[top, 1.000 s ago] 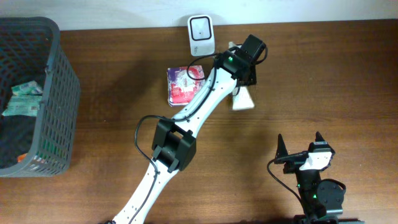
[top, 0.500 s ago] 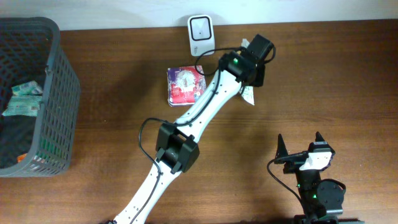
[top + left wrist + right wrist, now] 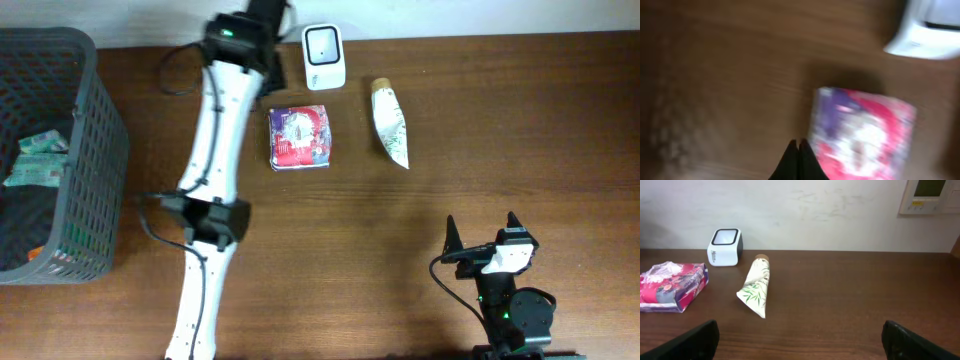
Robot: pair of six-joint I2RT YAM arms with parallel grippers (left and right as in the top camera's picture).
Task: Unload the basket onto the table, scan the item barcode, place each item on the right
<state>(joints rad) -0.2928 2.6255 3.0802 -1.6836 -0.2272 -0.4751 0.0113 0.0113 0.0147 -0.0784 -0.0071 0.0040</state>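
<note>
Two grippers to watch. Far left, the grey basket holds a few small pouches. The left gripper is up by the table's far edge, fingers pinched together on nothing, its blurred camera looking down on the red packet. The white scanner stands just behind that packet. The tube lies flat to the scanner's right, touching neither gripper. The right gripper sits near the front edge, spread wide and empty.
</note>
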